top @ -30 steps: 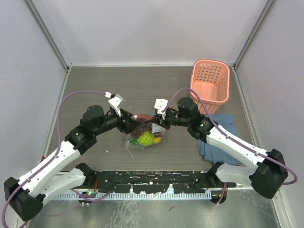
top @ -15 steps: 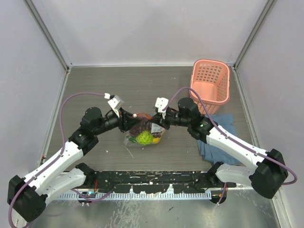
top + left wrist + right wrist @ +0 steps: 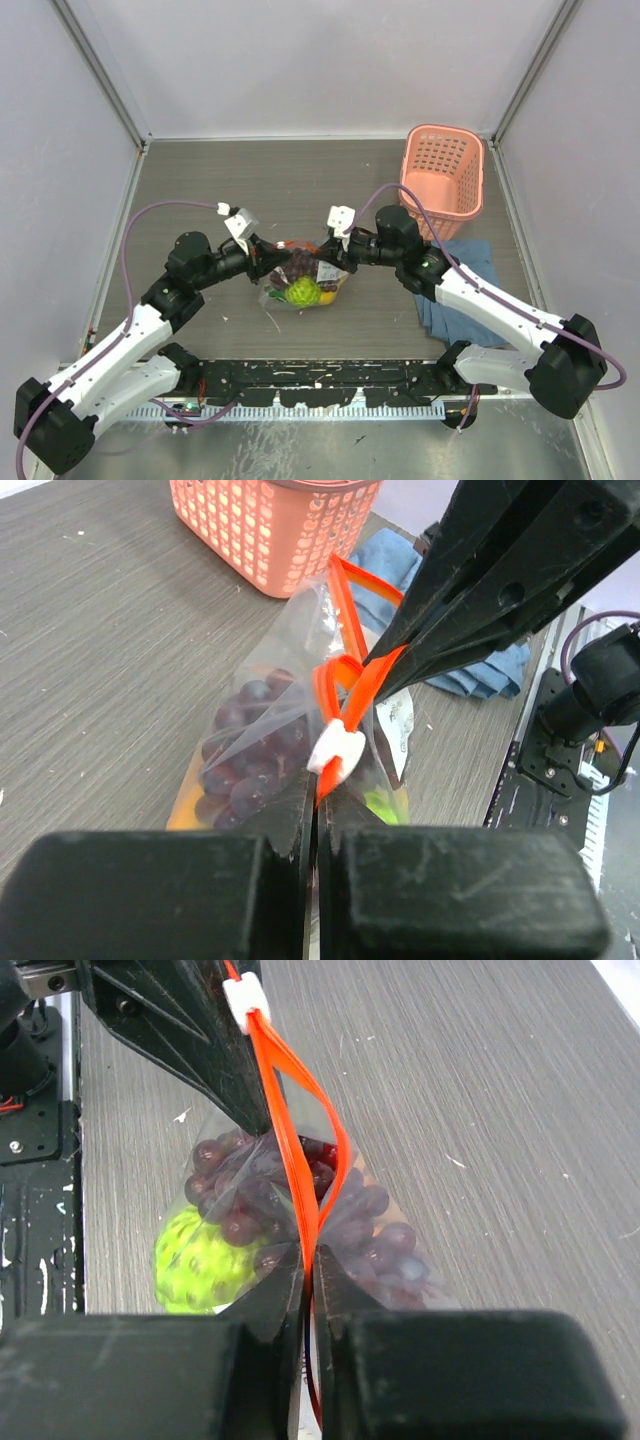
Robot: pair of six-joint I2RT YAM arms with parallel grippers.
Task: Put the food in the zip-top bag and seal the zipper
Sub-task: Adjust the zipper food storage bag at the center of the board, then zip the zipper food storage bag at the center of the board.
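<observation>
Apparently the left hand (image 3: pixel 316 792) and right hand (image 3: pixel 310 1258) are both clamping the zipper (image 3: pixel 284 1125) stretched between them, risking slippage if overpulled.

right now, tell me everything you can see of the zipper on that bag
The zipper is a thin red-orange plastic strip with a white slider along the clear bag's mouth. It is stretched between the left gripper, shut on it by the slider, and the right gripper, shut on it partway along. Between them its two tracks bow apart, unsealed.
</observation>
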